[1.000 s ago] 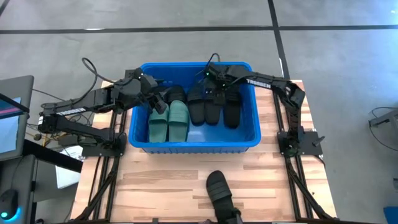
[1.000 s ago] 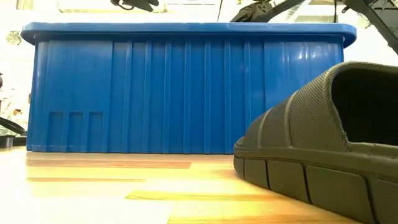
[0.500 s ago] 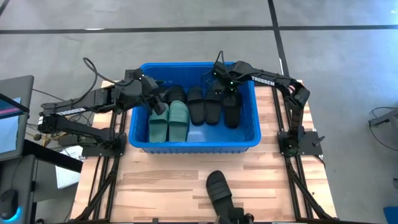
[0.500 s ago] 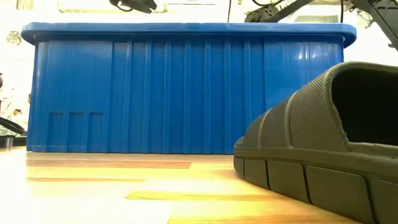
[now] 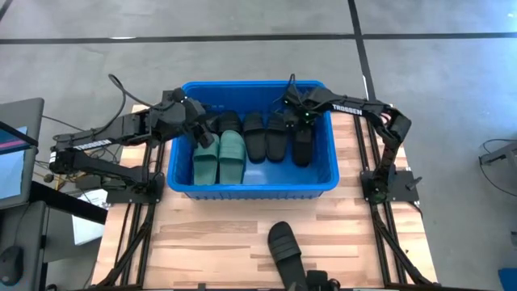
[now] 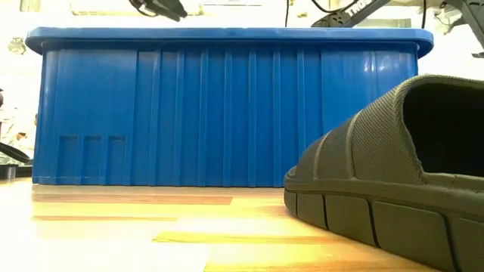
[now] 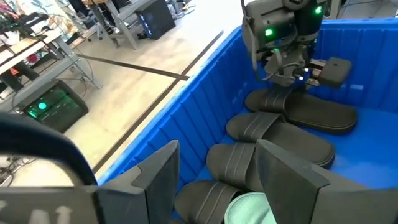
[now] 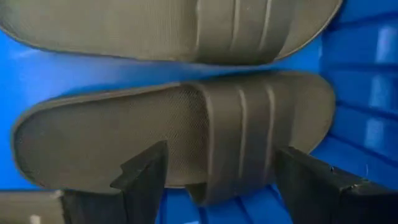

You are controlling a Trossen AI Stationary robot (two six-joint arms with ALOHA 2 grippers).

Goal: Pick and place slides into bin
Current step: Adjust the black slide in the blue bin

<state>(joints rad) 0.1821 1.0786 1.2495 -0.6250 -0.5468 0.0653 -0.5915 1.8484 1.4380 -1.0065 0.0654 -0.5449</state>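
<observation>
The blue bin (image 5: 252, 187) stands at the table's far middle. It holds two sage green slides (image 5: 219, 158) at its left and several black slides (image 5: 266, 137) lying side by side. Another black slide (image 5: 284, 249) lies on its sole on the table near the front edge, and it looms large in the low view (image 6: 393, 166). My left gripper (image 5: 203, 133) is open and empty over the bin's left part, above black slides (image 7: 280, 134). My right gripper (image 5: 292, 113) is open over the bin's far right, its fingers on either side of the strap of a black slide (image 8: 174, 130) lying below them.
Bare wooden table (image 5: 202, 234) lies between the bin and the front edge, left of the loose slide. A monitor (image 5: 16, 153) and cables stand off the table's left side. The bin's rim (image 6: 227, 34) rises high above the tabletop.
My right gripper has moved toward the table's right edge inside the bin, from above the middle black slides to above the rightmost one. The slides have stayed where they were.
</observation>
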